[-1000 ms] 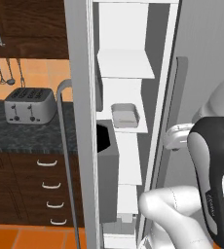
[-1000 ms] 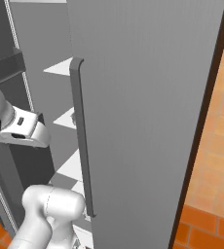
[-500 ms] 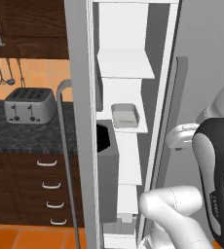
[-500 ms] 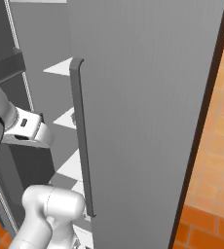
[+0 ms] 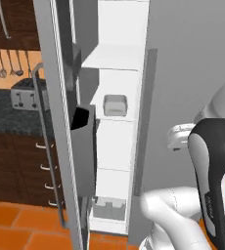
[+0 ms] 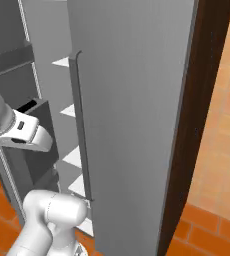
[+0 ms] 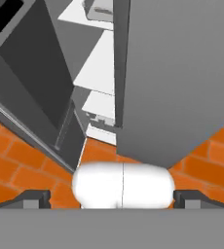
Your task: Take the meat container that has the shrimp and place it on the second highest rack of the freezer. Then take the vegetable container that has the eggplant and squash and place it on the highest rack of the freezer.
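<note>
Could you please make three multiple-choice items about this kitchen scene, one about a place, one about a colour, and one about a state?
1. Where does the small container stand?
A. on a white shelf inside the freezer
B. on the floor
C. beside the toaster

2. What colour is the floor?
A. blue
B. orange
C. green

3. How does the gripper stand?
A. shut on the door handle
B. shut on a container
C. open and holding nothing

Answers:
1 A: the left base view shows the small container resting on a white shelf within the freezer.
2 B: the floor is made of orange tiles.
3 C: in the hand view the fingertips of the gripper stand far apart with nothing held between them, away from the door handle.
</note>
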Available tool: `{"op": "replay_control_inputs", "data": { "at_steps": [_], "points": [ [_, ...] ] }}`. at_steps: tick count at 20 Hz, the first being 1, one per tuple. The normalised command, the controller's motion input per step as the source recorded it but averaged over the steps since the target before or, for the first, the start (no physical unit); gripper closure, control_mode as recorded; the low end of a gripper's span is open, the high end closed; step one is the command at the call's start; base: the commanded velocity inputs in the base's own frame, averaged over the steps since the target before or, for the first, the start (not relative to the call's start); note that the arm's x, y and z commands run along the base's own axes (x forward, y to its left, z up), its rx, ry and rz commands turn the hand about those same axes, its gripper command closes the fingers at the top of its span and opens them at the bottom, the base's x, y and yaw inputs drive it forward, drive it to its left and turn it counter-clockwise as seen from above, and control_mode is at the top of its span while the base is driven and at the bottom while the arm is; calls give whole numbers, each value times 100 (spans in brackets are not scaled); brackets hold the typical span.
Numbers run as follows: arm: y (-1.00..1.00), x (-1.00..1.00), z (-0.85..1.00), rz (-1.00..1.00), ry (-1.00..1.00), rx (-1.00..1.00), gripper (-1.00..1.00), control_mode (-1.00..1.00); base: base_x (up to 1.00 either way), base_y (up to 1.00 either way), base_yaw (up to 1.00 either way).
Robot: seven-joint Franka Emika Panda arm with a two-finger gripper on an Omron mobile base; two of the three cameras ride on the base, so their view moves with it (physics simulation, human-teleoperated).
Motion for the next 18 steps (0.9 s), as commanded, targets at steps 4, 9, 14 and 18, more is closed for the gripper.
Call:
{"op": "replay_control_inputs", "data": {
  "at_steps": [4,9,14,18],
  "points": [
    [0,0,0,0,0,0,-100,100,-26,-48,76],
    [0,0,0,0,0,0,-100,100,-30,0,100],
    [0,0,0,0,0,0,-100,100,-23,16,100],
    [0,0,0,0,0,0,-100,100,-1,47,89]
  ]
}}
